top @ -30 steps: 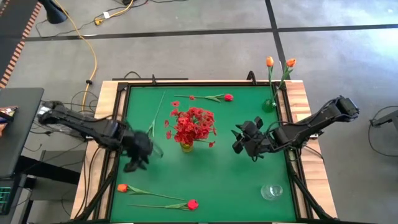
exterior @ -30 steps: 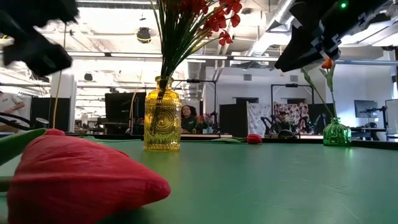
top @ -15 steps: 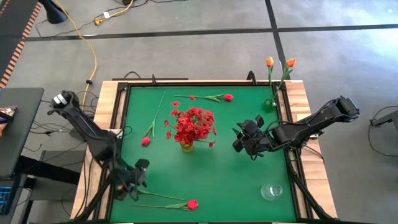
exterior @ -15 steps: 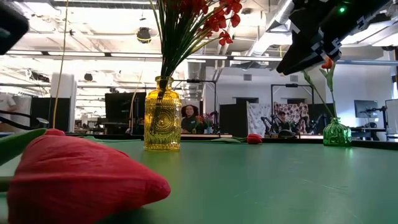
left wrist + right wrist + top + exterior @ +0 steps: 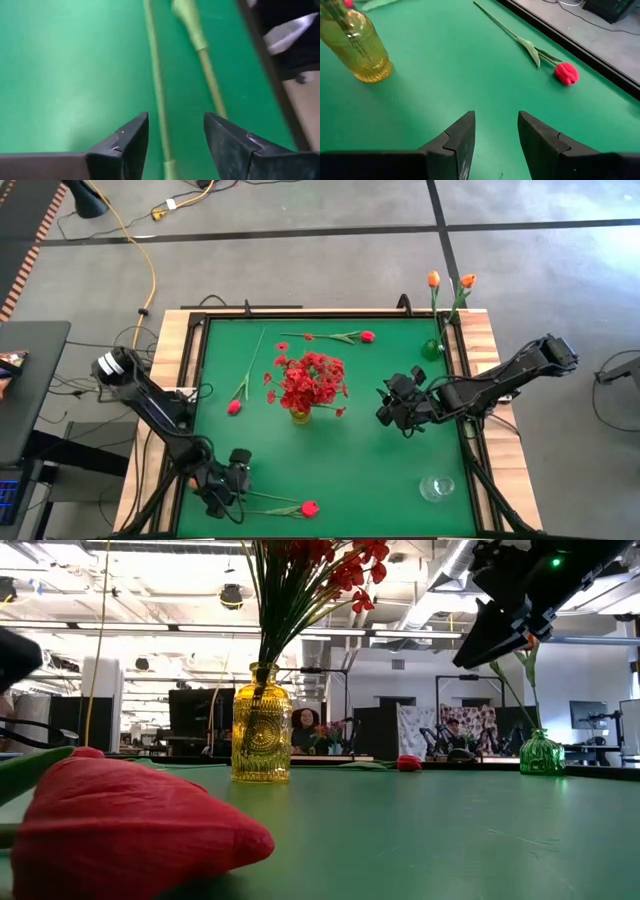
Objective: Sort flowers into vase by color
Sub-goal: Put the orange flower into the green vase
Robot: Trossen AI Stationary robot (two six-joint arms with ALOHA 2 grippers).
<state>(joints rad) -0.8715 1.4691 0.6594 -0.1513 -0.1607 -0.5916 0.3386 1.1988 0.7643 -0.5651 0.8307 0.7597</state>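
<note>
Green table mat point(image 5: 350, 450); left gripper point(image 5: 232, 485) spread over stems point(image 5: 159, 100) at near-left corner, right gripper point(image 5: 392, 406) spread mid-table, lab room behind.

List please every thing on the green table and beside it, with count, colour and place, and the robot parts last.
Yellow vase: one, amber glass, table centre, holding red sprigs.
Green vase: one, far right edge, holding two orange tulips.
Clear vase: one, near right corner, no flowers in it.
Loose red-pink tulips: three; far edge, left of the yellow vase, near edge.
Table: one, green, wooden frame.
Left end effector: open, low over stems at the near left corner.
Right end effector: open, raised right of the yellow vase.
</note>
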